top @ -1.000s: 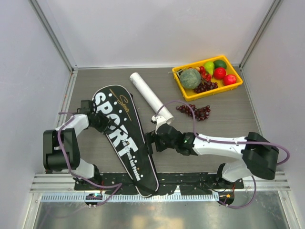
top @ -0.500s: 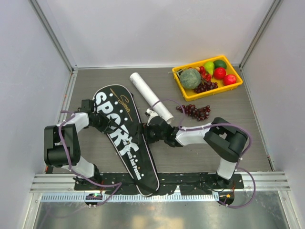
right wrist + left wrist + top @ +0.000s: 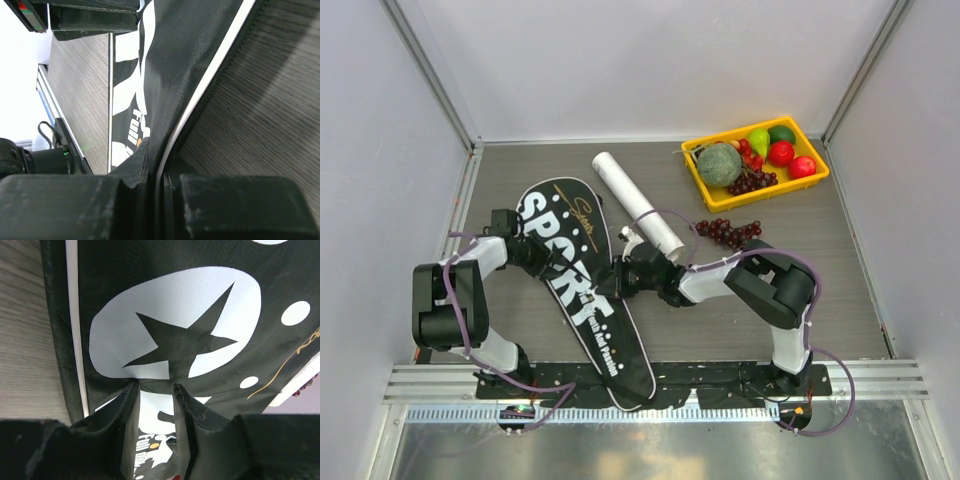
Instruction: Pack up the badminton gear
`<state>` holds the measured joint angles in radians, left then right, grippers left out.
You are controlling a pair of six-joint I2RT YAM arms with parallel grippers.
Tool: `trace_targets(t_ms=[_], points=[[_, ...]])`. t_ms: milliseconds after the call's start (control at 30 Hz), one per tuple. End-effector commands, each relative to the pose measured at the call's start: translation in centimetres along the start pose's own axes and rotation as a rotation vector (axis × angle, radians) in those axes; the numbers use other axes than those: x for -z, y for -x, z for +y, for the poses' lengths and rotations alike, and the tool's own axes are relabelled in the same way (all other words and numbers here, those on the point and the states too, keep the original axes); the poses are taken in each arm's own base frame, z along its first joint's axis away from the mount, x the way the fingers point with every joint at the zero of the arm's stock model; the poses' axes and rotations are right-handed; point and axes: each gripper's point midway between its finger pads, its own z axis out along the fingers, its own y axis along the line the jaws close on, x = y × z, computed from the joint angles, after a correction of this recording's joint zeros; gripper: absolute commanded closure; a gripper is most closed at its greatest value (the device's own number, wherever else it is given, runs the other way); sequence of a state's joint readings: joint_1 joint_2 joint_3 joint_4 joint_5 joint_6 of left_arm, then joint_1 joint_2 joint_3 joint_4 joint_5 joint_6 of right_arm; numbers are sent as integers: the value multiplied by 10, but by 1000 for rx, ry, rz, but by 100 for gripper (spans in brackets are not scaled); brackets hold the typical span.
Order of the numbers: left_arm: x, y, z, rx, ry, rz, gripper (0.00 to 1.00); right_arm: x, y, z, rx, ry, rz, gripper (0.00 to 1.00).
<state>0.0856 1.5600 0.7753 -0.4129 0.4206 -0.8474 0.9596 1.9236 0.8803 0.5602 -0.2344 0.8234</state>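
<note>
While my left fingers (image 3: 195,410) stand part open and my right fingers (image 3: 75,200) clench an edge of the black bag (image 3: 575,280) lying on the desk (image 3: 820,270), the white tube (image 3: 638,203) lies unpacked beside it; no rackets show.

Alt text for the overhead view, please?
The left gripper stands part open while the right gripper pinches the right edge of a black racket-shaped "SPORT" bag on a grey table. Beyond lie a long white tube, red grape bunch and yellow fruit tray.

The right gripper (image 3: 623,281) has slid left to the black bag's (image 3: 565,262) right edge and now pinches it. Its arm has folded inward.
</note>
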Motion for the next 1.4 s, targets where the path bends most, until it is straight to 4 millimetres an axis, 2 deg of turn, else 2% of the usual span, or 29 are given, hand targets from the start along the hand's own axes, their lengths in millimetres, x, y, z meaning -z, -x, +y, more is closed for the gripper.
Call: trace_targets(t_ms=[0, 33, 67, 100, 133, 200, 233, 267, 300, 433, 533, 567, 700, 833, 933, 1133, 1167, 1267, 1367], points=[[19, 5, -14, -50, -10, -30, 65, 20, 33, 33, 188, 26, -78, 95], [30, 10, -22, -70, -14, -54, 65, 25, 30, 23, 250, -28, -43, 95], [40, 15, -30, -88, -20, -83, 64, 33, 49, 40, 295, -27, -91, 95], [53, 20, -39, -109, -31, -120, 64, 40, 45, 33, 373, -72, -52, 95], [68, 26, -49, -134, -42, -159, 63, 51, 58, 41, 421, -105, -68, 95], [97, 35, -65, -168, -51, -240, 60, 64, 65, 56, 577, -163, -67, 94], [110, 39, -69, -173, -46, -278, 60, 69, 71, 55, 656, -203, -69, 94], [123, 41, -75, -179, -47, -308, 58, 75, 72, 64, 709, -228, -67, 95], [139, 47, -86, -187, -61, -352, 58, 79, 74, 65, 782, -257, -67, 95], [184, 54, -105, -151, -72, -437, 53, 92, 67, 80, 1056, -403, -106, 95], [218, 58, -113, -112, -74, -507, 40, 103, 65, 84, 1150, -529, -135, 95], [228, 59, -118, -116, -88, -527, 38, 106, 63, 80, 1191, -557, -134, 95], [263, 63, -124, -80, -140, -595, 32, 126, 63, 87, 1287, -616, -203, 95], [274, 56, -118, 2, -158, -602, 28, 152, 78, 98, 1320, -694, -276, 95], [282, 46, -107, 51, -121, -601, 28, 162, 79, 104, 1333, -702, -307, 95], [295, 32, -78, 60, -45, -661, 24, 164, 61, 82, 1332, -753, -303, 95], [298, 32, -72, 69, -24, -682, 24, 164, 57, 75, 1335, -787, -294, 95], [309, 25, -50, 106, 44, -736, 20, 167, 49, 68, 1314, -822, -328, 95], [302, 21, -29, 147, 89, -736, 16, 170, 37, 57, 1295, -831, -337, 95]])
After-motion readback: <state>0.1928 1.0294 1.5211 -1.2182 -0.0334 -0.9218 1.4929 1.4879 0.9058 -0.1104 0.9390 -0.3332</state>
